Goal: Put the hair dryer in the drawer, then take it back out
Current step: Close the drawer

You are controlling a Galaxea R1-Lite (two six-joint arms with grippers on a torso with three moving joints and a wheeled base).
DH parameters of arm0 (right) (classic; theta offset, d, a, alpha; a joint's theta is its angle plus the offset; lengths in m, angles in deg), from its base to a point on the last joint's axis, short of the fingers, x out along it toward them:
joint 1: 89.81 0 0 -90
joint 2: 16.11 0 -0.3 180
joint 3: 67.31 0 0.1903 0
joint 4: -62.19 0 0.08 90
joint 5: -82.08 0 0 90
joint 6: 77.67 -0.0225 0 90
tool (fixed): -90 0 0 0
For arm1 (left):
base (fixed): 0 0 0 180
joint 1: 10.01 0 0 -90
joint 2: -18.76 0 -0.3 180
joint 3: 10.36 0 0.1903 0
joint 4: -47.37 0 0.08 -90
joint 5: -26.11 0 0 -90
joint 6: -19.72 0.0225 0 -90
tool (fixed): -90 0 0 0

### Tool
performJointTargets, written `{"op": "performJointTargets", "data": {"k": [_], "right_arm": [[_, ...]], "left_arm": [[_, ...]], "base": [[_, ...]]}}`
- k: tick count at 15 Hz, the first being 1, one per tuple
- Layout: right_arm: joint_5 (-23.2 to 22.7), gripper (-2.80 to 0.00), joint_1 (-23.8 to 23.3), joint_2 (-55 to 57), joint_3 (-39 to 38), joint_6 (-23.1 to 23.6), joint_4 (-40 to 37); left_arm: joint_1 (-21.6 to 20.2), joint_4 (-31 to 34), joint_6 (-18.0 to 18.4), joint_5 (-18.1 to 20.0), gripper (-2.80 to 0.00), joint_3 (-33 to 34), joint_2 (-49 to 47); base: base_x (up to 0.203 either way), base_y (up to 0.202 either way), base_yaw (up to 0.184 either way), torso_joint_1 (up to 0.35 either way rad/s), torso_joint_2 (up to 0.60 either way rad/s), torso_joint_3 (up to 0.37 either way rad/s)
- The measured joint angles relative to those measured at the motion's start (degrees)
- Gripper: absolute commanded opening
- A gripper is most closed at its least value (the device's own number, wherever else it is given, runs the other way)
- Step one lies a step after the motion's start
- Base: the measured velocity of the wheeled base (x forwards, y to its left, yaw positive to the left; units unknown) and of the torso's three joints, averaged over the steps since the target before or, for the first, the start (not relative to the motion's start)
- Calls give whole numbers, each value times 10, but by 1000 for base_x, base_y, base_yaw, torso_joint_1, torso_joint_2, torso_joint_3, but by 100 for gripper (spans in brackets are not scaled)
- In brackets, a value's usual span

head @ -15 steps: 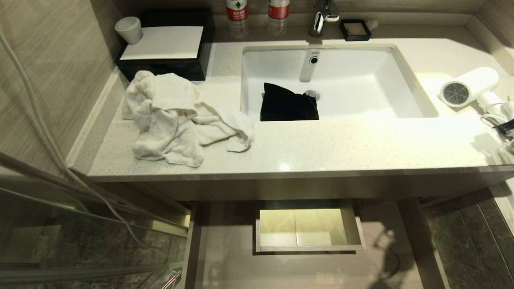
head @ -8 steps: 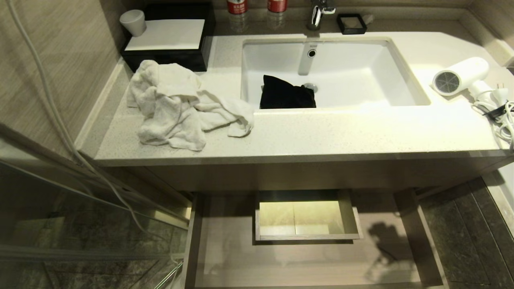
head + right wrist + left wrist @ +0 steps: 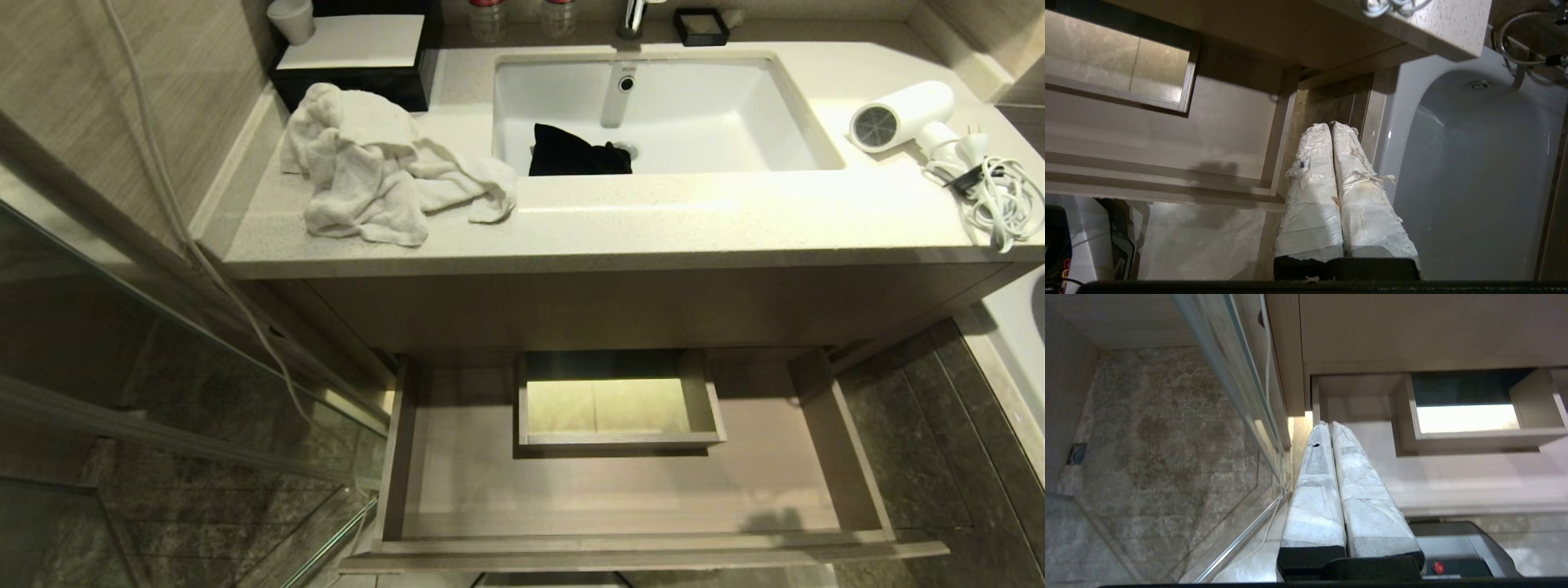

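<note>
The white hair dryer (image 3: 898,114) lies on the counter's right end, grey grille facing the sink, its light cord (image 3: 1000,200) bundled beside it. Below the counter the wide beige drawer (image 3: 620,498) stands pulled out, nothing lying on its floor, with the boxed cutout (image 3: 616,400) at its back. Neither arm shows in the head view. My left gripper (image 3: 1329,424) is shut and holds nothing, near the left side of the drawer (image 3: 1453,473). My right gripper (image 3: 1331,125) is shut and holds nothing, just outside the right wall of the drawer (image 3: 1229,130).
A crumpled white towel (image 3: 375,167) lies on the counter's left. A black cloth (image 3: 575,153) sits in the sink (image 3: 735,106). A black box (image 3: 359,49) and grey cup (image 3: 291,18) stand at the back left. The bathtub (image 3: 1474,163) is right, a glass screen (image 3: 122,327) left.
The whole head picture has slid upward as the camera moved, so the drawer's front edge now shows. The arm's shadow has moved toward the drawer's front edge. Hair dryer and towel lie as before.
</note>
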State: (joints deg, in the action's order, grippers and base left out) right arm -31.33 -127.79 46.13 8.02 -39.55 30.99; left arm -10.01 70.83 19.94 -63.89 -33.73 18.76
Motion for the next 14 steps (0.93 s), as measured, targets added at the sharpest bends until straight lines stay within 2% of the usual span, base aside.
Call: {"op": "performJointTargets", "data": {"k": [2, 4, 14], "right_arm": [[-5, -280, 1, -11, -7, -1, -1], [-10, -280, 1, -25, -26, -9, -4], [-11, -280, 1, -65, -47, -11, -25]], "left_arm": [[0, 0, 0, 0, -280, 0, 0], [0, 0, 0, 0, -280, 0, 0], [0, 0, 0, 0, -280, 0, 0]], "base": [[0, 0, 0, -159, -19, -168], [0, 0, 0, -179, 234, 53], [0, 0, 0, -174, 329, 149]]}}
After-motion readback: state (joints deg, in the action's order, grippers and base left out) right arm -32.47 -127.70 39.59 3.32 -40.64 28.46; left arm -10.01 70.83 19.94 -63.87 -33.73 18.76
